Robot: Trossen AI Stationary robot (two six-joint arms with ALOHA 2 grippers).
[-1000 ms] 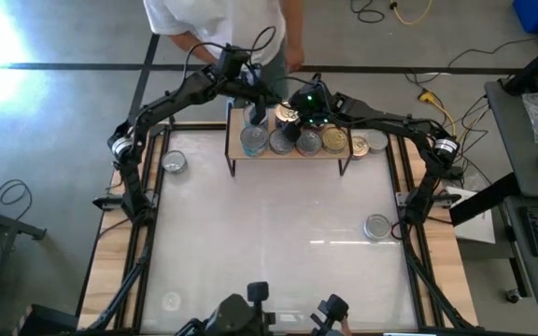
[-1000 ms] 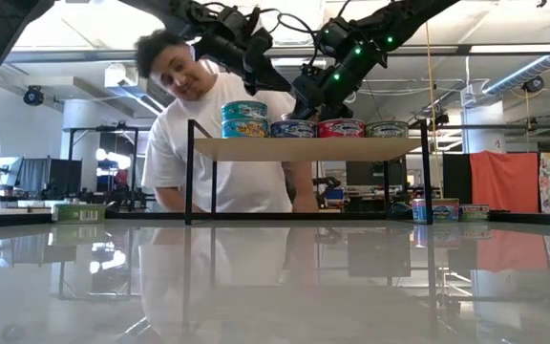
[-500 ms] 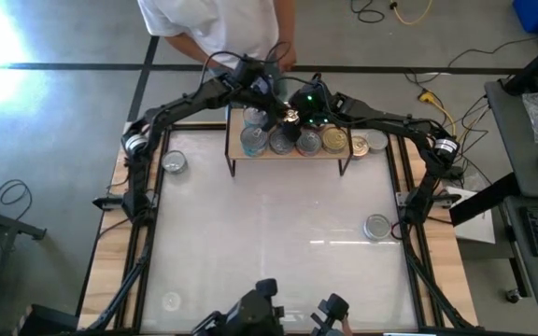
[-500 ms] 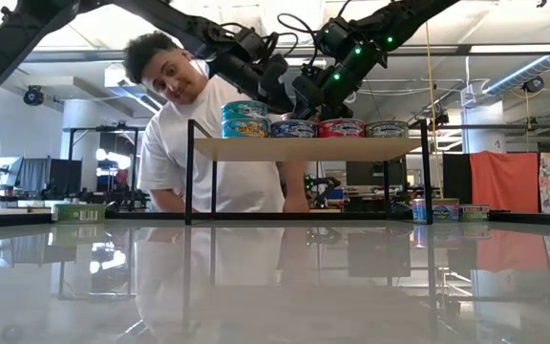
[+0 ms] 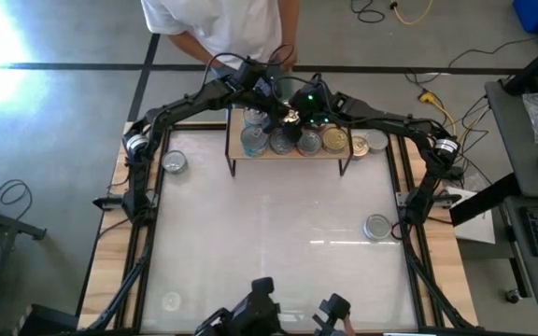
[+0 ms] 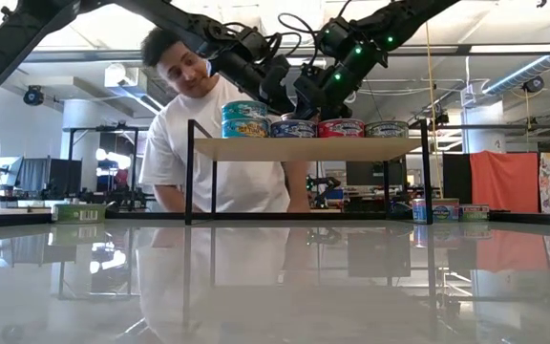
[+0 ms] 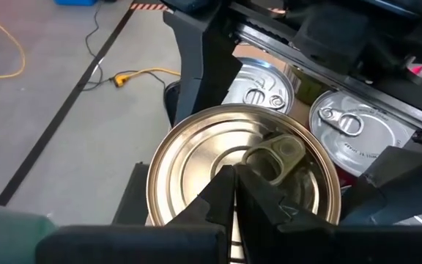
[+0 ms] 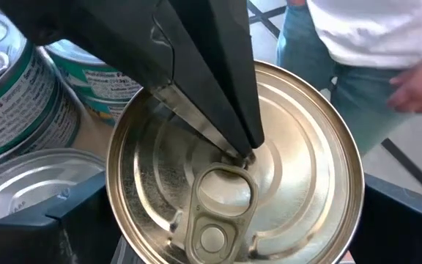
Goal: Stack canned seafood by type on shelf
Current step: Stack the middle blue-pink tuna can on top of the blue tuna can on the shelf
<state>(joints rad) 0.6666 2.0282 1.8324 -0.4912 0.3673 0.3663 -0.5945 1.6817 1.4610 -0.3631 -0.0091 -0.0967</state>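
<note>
Gold-topped tin (image 8: 234,183) is above the shelf (image 5: 292,152) at its rear left-centre, over the row of tins already placed. In the right wrist view the right tool (image 8: 226,253) is seen open around this tin's sides, rim to rim between its fingers. The left tool (image 7: 231,192) is seen with its fingertips together, pressed down on the tin's lid by the pull tab; nothing is gripped by it, it only touches the lid.

Progress, judged from the high view: most of the work is done. A row of tins is seated on the shelf, with a two-high stack of teal-labelled tins (image 6: 244,118) at the left end in the low view, then a blue-sided tin (image 6: 293,128), a red-sided tin (image 6: 341,127) and a silver one (image 6: 386,128).

Left to do: the right tool is not yet clear of the gold-topped tin. Loose tins are seen on the surface: one left of the shelf (image 5: 174,162) and one at the right side (image 5: 377,226). One or two more sit just off the shelf's right end (image 5: 377,143); whether they are on the board cannot be told.

A person (image 6: 208,143) is standing behind the shelf.
</note>
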